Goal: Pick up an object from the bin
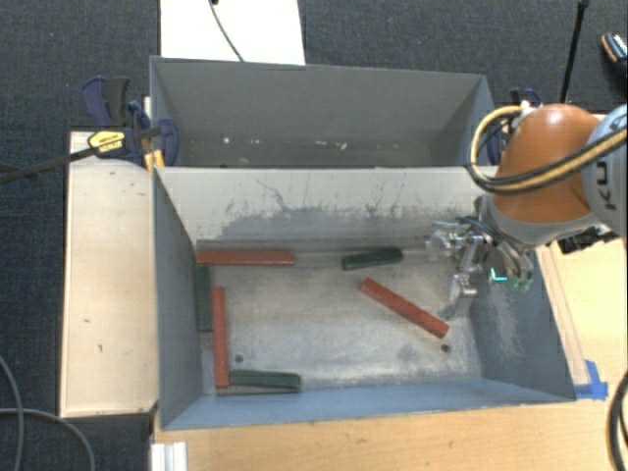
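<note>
The gripper [456, 302] hangs over the right end of the slanted red stick [400, 306], near the right wall of the bin [324, 199]; whether it is clenched or released cannot be told.

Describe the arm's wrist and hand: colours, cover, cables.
A rounded orange cover wraps the wrist, with yellow and black cables looping around it. Below it the hand is slim, bare silver metal, with a small teal light beside it.

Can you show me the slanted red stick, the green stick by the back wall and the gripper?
slanted red stick [402, 307]: camera view, middle of its length.
green stick [373, 259]: camera view, its middle.
gripper [457, 304]: camera view, its tip.
</note>
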{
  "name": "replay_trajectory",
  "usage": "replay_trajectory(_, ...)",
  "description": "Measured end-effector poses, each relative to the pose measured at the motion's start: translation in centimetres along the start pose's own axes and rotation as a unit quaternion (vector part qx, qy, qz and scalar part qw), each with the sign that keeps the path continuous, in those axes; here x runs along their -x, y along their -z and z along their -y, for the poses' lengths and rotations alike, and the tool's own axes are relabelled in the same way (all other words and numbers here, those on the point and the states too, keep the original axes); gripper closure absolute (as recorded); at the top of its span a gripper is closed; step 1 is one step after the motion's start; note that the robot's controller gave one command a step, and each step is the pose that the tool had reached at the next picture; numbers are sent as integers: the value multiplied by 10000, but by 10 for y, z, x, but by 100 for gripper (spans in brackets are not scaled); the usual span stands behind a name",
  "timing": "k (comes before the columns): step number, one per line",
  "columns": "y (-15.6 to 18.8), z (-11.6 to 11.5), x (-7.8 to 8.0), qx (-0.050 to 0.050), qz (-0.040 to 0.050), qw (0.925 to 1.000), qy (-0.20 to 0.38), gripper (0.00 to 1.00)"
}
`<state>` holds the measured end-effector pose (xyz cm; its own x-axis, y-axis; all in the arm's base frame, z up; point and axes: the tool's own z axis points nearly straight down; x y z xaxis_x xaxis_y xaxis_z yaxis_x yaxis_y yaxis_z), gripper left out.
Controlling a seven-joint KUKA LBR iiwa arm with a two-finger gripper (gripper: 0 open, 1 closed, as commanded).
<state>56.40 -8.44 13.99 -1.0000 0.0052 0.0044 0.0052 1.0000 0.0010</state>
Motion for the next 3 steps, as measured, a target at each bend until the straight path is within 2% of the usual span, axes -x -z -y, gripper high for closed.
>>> replay_trajectory(1, -73, 4, -35, 3, -5, 9991, -424, 0)
replay_trajectory(2, -69, 4, -31, -4, 39, 9992, -402, 100)
replay_trajectory(3, 73, 0, -28, -10, 76, 9995, -297, 100)
